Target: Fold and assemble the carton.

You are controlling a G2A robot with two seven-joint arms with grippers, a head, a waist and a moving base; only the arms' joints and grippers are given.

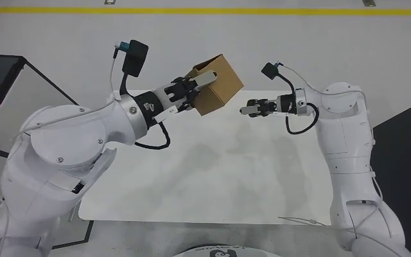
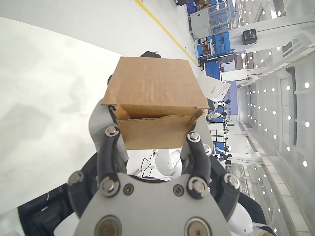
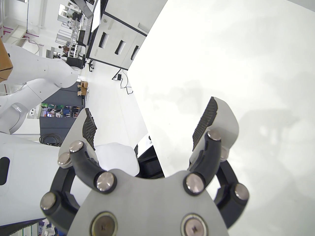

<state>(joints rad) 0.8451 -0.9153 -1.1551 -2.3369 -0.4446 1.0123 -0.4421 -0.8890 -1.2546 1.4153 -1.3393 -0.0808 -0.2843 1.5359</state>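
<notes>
- Top view
  - Carton [image 1: 218, 83] of brown corrugated board hangs tilted in the air above the far edge of the white table [image 1: 212, 173]; it touches no part of the tabletop
  - left gripper [image 1: 196, 93] is clamped on the carton's near side, one pale finger lying across its upper face; the other finger is hidden by the box
  - right gripper [image 1: 247, 109] sits lower than the carton on its other side, tips pointing toward it, near but with a clear gap between them
  - a yellow floor line [image 1: 205, 10] runs beyond the table
- Left wrist view
  - the carton [image 2: 152, 92] stands straight ahead of the left gripper [image 2: 152, 133], gripped between its two fingers; a pale finger [image 2: 97, 119] presses on one side, and the other finger is mostly covered by cardboard
  - a broad plain face is turned to the camera; below it a shorter panel meets it at a ragged seam with a dark slit, and a small flap shows tucked in at one corner
- Right wrist view
  - the right gripper [image 3: 152, 124] holds nothing; its fingers with black ribbed pads [image 3: 205, 121] are spread wide over the table [image 3: 221, 50]
  - one brown corner of the carton [image 3: 5, 62] shows well apart from these fingers, next to the other arm's white casing
  - a cabinet with drawers [image 3: 118, 37] stands beside the table
</notes>
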